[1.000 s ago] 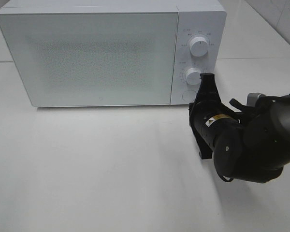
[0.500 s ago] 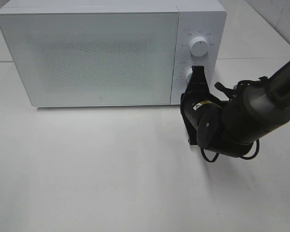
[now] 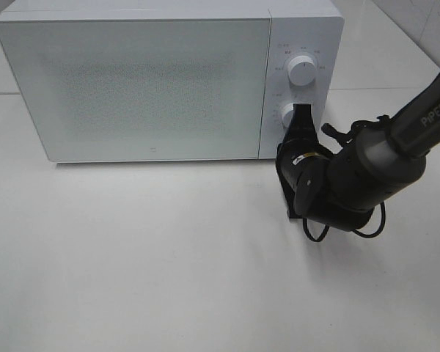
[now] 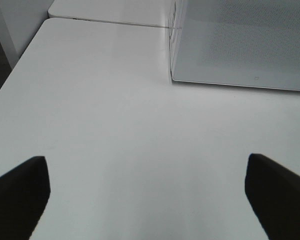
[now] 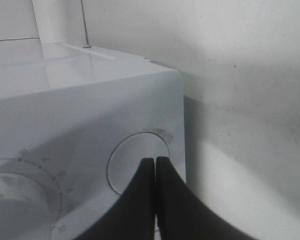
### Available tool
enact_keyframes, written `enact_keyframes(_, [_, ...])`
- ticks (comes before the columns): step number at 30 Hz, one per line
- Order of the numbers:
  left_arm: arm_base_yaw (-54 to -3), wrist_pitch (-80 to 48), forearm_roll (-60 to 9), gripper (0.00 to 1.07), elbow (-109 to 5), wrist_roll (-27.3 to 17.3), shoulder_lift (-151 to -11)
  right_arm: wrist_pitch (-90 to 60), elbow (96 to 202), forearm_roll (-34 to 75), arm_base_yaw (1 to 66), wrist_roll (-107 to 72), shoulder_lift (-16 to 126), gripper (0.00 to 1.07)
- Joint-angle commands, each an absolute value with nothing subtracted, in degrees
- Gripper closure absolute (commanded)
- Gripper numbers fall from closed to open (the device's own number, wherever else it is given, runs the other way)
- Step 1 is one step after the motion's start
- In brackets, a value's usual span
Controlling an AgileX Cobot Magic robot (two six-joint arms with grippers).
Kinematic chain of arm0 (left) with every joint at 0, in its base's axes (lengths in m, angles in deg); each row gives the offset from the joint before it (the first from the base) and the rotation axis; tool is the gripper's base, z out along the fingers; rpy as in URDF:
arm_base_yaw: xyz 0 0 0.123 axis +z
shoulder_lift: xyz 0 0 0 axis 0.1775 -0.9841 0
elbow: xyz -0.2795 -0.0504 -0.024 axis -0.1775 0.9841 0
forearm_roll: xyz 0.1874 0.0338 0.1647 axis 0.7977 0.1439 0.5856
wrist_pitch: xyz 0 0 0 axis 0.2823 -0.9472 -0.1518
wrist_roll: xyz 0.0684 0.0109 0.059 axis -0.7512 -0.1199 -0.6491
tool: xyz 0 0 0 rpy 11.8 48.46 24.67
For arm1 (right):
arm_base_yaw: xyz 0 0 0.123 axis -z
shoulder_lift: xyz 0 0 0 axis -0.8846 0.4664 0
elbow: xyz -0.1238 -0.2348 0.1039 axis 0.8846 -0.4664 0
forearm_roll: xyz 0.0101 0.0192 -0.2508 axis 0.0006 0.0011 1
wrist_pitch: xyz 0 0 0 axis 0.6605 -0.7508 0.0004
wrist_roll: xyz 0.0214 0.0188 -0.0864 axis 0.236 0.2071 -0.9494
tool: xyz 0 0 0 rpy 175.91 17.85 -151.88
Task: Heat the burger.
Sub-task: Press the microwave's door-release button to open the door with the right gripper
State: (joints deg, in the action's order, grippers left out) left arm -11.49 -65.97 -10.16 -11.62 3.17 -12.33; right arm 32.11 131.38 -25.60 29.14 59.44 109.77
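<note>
From the high camera, a white microwave (image 3: 169, 77) stood on the white tabletop (image 3: 169, 279) with its door closed; the burger could not be seen in any view. The right gripper (image 3: 301, 121) pointed at the control panel, just below the lower dial (image 3: 291, 114). The left wrist camera showed the left gripper (image 4: 150, 190) with jaws wide apart over bare tabletop. The right wrist camera showed the jaws pressed together at the round button (image 5: 135, 162).
</note>
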Motion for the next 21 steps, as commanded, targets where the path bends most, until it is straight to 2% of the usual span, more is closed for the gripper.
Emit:
enact_keyframes(1, [-11.3,-66.1,-10.4,0.09,-11.6,3.0,-12.1,32.9,132.5,-26.4,29.5,58.6,109.9,1.07])
enact_keyframes(21, [-11.3,-66.1,-10.4,0.09,-11.6,3.0,-12.1,35.2,136.3,-27.6,30.2,56.1,111.4,1.07])
